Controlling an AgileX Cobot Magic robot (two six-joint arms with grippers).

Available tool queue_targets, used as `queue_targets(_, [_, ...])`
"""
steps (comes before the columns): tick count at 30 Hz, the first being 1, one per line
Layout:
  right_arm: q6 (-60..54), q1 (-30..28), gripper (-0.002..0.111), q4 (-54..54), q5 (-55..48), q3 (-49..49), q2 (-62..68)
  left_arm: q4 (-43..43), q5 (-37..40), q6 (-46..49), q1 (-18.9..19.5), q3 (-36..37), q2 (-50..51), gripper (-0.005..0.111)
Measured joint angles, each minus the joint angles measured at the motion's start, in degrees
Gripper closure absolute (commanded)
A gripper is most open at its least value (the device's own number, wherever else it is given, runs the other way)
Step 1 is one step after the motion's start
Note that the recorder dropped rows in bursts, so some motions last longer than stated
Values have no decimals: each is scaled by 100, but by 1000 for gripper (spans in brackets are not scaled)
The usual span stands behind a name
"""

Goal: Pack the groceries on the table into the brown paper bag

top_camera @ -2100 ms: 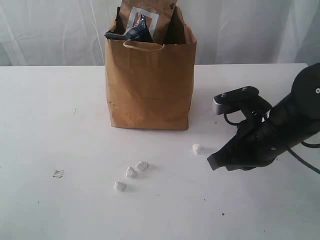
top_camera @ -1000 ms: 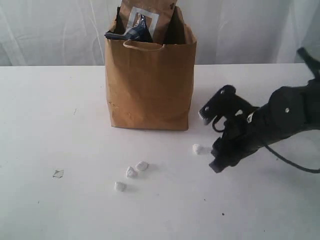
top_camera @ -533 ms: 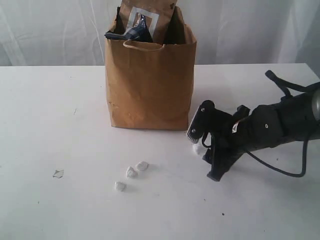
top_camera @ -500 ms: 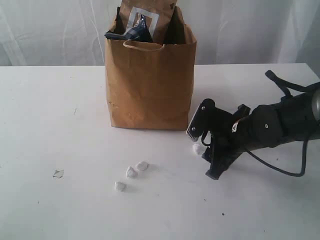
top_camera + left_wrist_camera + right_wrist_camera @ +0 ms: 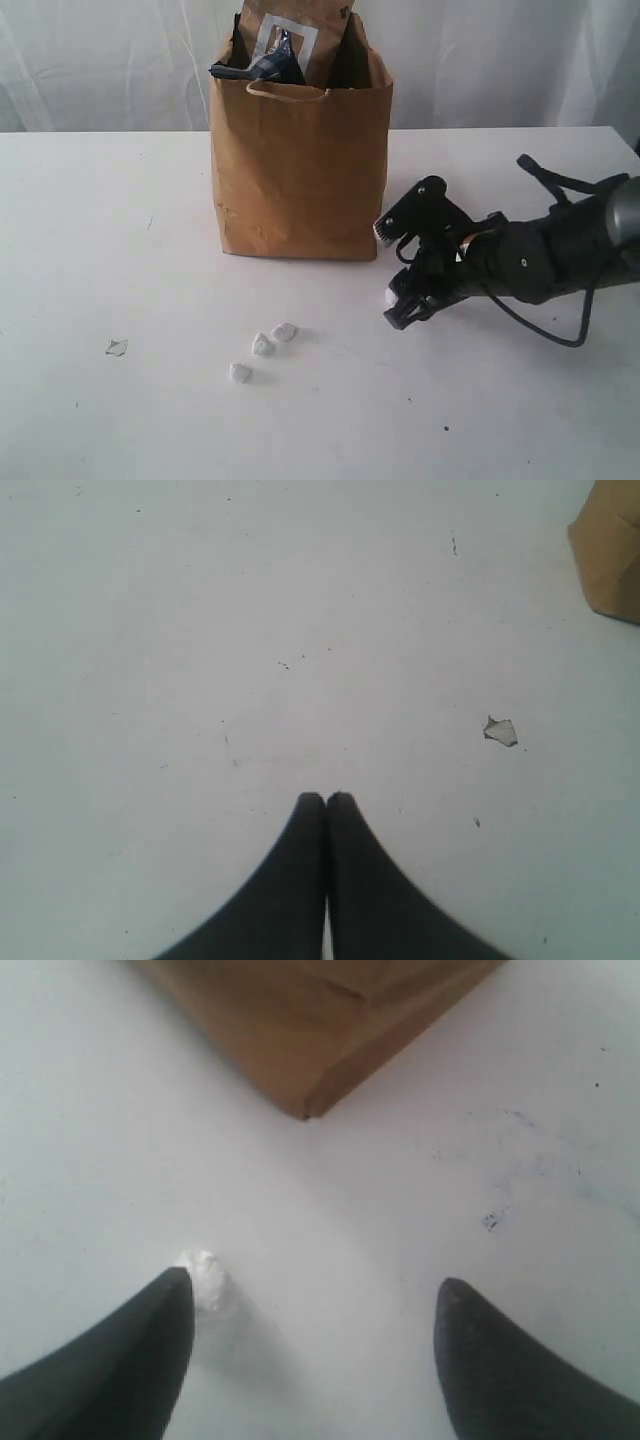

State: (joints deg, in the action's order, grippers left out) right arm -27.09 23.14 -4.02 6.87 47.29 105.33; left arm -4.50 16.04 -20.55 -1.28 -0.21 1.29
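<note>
Exterior view: tall, creased brown paper bag, upright.

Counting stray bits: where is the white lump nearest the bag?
Exterior view: the white lump lies on the table off the brown paper bag's front right corner, beside one fingertip of the open right gripper.

Bag: creased matt kraft paper; table: smooth matt wht surf.

black right tool swung in from right, dropped low, spread wider; small white crumpled lump now between jaws.
</note>
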Motion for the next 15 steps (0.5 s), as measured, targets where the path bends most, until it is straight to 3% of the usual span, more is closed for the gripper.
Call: queue_targets(15, [10,205,48,173,-15,0,41,0,0,0,0,0,0,107])
